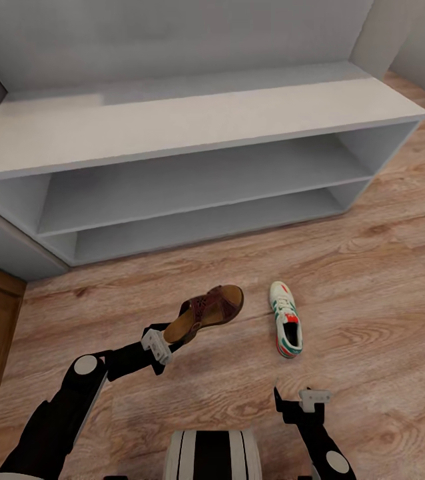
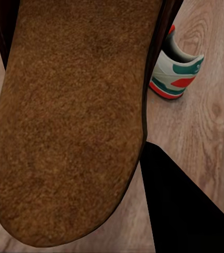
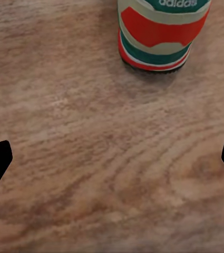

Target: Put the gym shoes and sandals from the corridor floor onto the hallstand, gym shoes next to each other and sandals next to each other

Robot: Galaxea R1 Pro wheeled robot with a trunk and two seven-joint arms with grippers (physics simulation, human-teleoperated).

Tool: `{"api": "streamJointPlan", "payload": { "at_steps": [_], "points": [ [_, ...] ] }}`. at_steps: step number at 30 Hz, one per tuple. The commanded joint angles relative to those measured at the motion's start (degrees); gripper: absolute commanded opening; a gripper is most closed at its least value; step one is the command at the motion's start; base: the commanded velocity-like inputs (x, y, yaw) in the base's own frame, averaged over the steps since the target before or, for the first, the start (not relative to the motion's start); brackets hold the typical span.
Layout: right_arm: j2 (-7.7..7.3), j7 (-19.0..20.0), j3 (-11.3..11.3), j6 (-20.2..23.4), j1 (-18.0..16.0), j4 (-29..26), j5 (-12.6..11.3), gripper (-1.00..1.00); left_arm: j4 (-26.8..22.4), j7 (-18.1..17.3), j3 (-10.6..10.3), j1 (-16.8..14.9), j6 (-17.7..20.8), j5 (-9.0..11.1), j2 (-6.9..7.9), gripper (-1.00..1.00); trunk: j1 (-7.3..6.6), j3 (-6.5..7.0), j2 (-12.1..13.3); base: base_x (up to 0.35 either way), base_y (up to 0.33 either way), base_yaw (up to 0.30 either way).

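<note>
The tan sole of the sandal (image 2: 69, 116) sits right against my left wrist camera; my left gripper (image 1: 172, 339) is pinching it by the heel, lifted off the floor (image 1: 386, 267), toe pointing more to the right than toward the shoe rack (image 1: 192, 120) ahead. My right gripper (image 1: 299, 403) hangs spread and empty, the nearer one to the sneaker (image 1: 285, 318), which lies on the planks straight ahead of it, heel toward me, long axis running away toward the rack.
</note>
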Motion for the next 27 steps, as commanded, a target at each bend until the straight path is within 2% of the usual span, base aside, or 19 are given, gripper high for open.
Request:
{"api": "streamJointPlan", "payload": {
  "at_steps": [1,7,12,27],
  "points": [
    [0.01,0.0,0.0,-0.2,0.0,0.0,0.0,1.00,-0.1,-0.2,0.0,0.0,0.5,-0.1,0.02,-1.00,-0.01,-0.13,0.0,0.000,0.000,0.009],
    [-0.02,-0.1,-0.2,-0.2,0.0,0.0,0.0,1.00,-0.1,-0.2,0.0,0.0,0.5,-0.1,-0.05,-1.00,-0.01,-0.51,0.0,0.038,0.000,0.003],
    [-0.02,-0.1,-0.2,-0.3,0.0,-0.1,0.0,1.00,-0.1,-0.2,-0.1,0.0,0.5,-0.1,-0.06,-1.00,-0.01,-0.54,0.0,0.252,0.000,0.000],
    [-0.02,0.0,-0.2,-0.3,0.0,-0.1,0.0,1.00,-0.1,-0.2,-0.2,0.0,0.5,-0.1,-0.11,-1.00,-0.01,-0.55,0.0,0.114,-0.031,0.000]
  ]
}}
